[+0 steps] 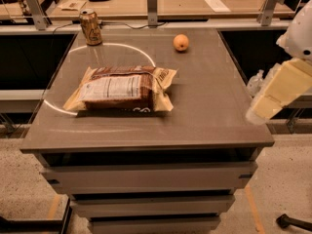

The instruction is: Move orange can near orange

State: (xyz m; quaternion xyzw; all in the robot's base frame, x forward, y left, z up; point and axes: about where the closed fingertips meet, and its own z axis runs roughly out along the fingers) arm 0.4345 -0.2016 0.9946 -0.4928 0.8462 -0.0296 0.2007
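Standing upright at upper left of the table [209,106], orange can [91,27]; orange [181,42] upper centre, well apart; snack bag [122,89] centre-left; gripper [263,106] at frame right, grip state cannot tell.

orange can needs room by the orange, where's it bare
Bare table lies around the orange: between it and the orange can, and right of the snack bag. The bag crowds centre-left. The gripper hangs beyond the right edge.
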